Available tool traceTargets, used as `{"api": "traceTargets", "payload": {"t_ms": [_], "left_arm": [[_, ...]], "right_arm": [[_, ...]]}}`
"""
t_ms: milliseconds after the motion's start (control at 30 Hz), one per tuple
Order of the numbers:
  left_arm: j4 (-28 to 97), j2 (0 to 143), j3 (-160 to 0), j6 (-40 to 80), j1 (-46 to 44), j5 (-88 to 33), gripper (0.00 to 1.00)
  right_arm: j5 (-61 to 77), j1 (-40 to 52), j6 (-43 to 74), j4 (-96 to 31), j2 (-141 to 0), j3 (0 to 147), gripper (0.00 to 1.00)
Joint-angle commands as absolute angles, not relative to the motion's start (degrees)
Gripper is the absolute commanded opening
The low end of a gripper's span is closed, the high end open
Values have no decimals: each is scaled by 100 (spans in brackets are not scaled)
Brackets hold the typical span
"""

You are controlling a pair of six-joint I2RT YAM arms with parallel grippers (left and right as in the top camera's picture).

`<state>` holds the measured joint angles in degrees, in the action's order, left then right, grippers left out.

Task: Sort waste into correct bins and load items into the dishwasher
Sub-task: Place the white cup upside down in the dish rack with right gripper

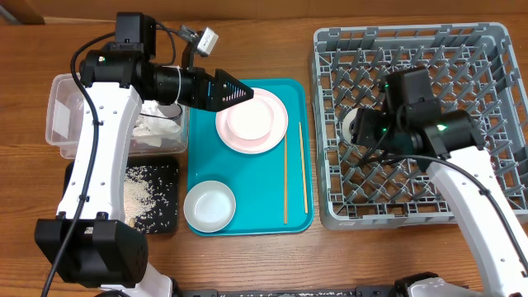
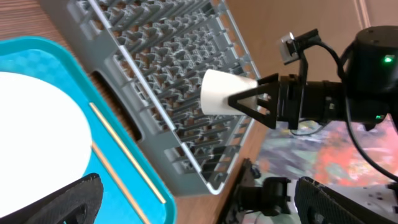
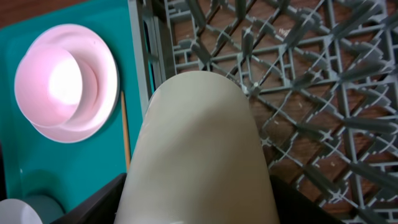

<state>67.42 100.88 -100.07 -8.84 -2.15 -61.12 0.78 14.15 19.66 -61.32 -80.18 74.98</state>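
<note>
- Overhead: the right gripper hangs over the left part of the dish rack, closed on the small white cup.
- Overhead: the left gripper points toward the pink plate on the teal tray. The chopsticks and a white bowl lie on the same tray.
- Overhead: a tissue sits in the clear tub, and rice grains lie on the black tray.
- Left wrist: the left gripper's jaws stand wide apart with nothing between them. Across the rack, the cup is held by one end in the right gripper's fingers, clear above the pegs.
- Right wrist: the cup fills the middle of the view, with the rack's pegs just beyond it. Which end is its mouth cannot be told.
- The step in hand looks like seating the cup in the rack.
- To do it well, the cup should be lowered into a gap between pegs rather than onto a peg tip, and kept off the rack's near wall.
- It would sit best mouth down, and the jaws should open only once the cup rests steady.
</note>
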Motion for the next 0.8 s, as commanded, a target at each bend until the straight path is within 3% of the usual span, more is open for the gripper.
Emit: {"api": "traceTargets", "payload": {"t_ms": [0,300,767], "left_arm": [[6722,10038,-10022,-746,-257,-5494,100],[6724,10038,-10022,-746,-266,-4742,100],[6759,10038,-10022,-744,-266,-4696,100]], "right_arm": [[16,1581,1944,-6217,-8206,7537,40],[5,1612,1946,-6501,-8576,7456,41],[-1,1612,1944,-6224,-8591,7183,41]]}}
